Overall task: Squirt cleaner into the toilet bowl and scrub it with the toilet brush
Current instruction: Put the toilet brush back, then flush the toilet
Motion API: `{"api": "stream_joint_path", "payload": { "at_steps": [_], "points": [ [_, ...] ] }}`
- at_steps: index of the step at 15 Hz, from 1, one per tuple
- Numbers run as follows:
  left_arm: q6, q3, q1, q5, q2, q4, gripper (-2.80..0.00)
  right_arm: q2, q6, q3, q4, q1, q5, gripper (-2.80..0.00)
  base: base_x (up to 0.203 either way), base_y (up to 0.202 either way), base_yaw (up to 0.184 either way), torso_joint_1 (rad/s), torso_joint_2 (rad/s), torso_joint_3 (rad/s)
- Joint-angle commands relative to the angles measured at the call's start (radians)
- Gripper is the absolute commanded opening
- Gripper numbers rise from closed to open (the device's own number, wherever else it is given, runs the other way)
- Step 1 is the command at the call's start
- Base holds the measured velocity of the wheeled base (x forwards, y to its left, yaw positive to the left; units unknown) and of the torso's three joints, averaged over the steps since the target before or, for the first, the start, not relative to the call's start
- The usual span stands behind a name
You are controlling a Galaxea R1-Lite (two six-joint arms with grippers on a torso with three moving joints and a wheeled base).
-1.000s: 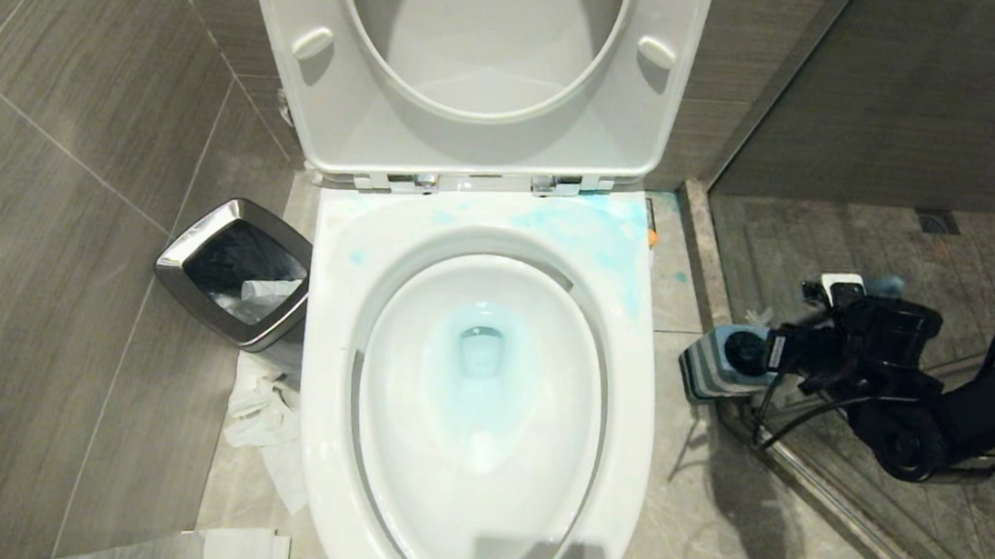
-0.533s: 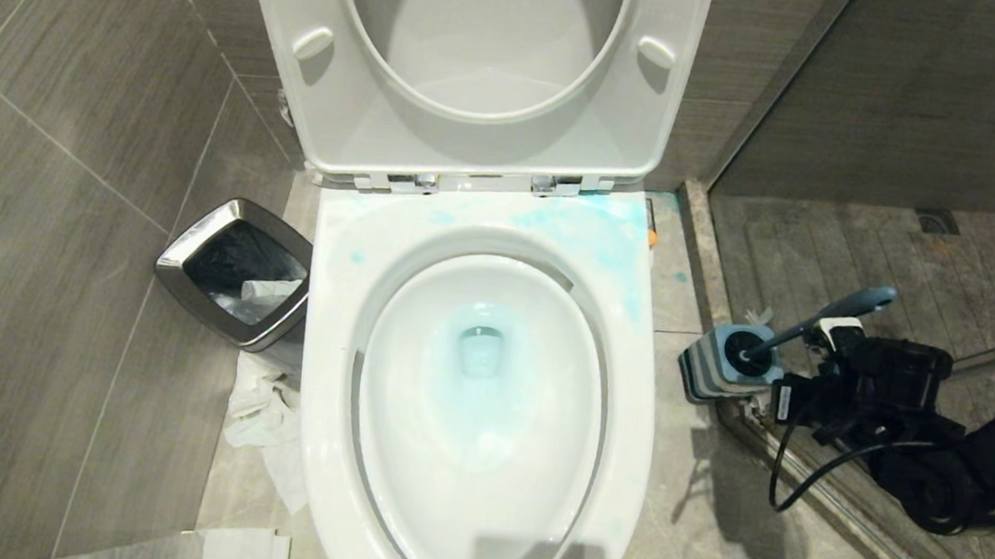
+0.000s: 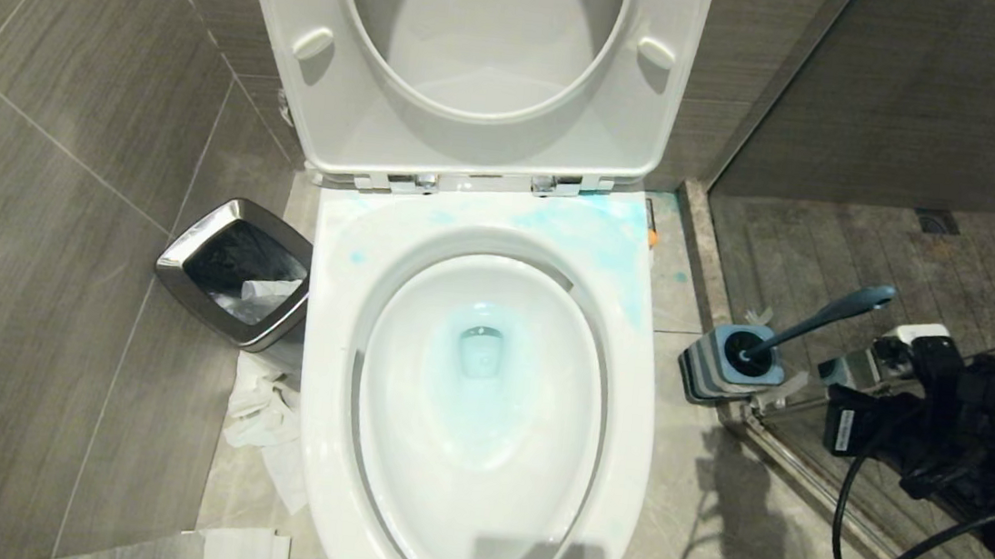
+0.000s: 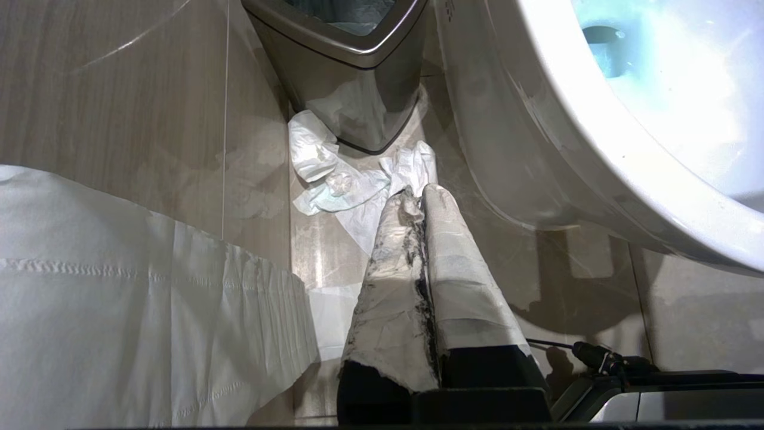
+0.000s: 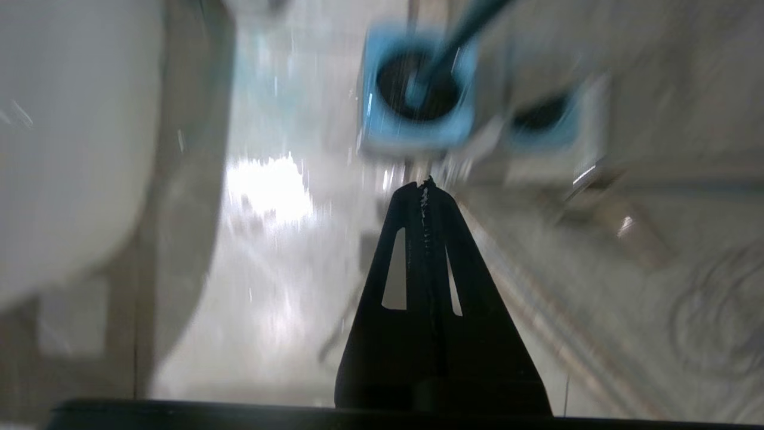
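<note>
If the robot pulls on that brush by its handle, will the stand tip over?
Maybe. The brush leans sideways out of its small square stand, so an angled pull could probably tip it. The handle looks stiff and smooth, possibly slippery.

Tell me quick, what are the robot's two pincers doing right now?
Left pincer: shut, holding nothing.
Right pincer: shut, holding nothing, near the toilet brush.

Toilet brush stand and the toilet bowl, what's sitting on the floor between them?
Nothing: in the head view only bare grey floor tile separates the toilet bowl from the brush stand, with a few faint blue specks further back.
</note>
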Motion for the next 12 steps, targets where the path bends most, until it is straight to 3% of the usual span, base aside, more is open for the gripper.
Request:
{"api": "stream_joint_path", "payload": {
  "at_steps": [1, 5, 9, 12],
  "points": [
    [0.001, 0.000, 0.000, 0.000, 0.001, 0.000, -2.80, -0.203, -0.001, -0.003, -0.005, 0.007, -0.002, -2.80, 0.000, 0.000, 0.000, 0.000, 0.00, 0.000],
    [0.000, 0.000, 0.000, 0.000, 0.001, 0.000, -2.80, -0.489, -0.026, -0.053, 0.110, 0.024, -0.003, -2.80, 0.000, 0.000, 0.000, 0.000, 0.00, 0.000],
    [0.000, 0.000, 0.000, 0.000, 0.001, 0.000, -2.80, -0.795, -0.043, -0.073, 0.414, 0.027, -0.007, -2.80, 0.000, 0.000, 0.000, 0.000, 0.00, 0.000],
    [-0.003, 0.000, 0.000, 0.000, 0.001, 0.000, -2.80, -0.966, -0.092, -0.053, 0.557, 0.027, -0.049, -2.80, 0.000, 0.000, 0.000, 0.000, 0.00, 0.000]
  ]
}}
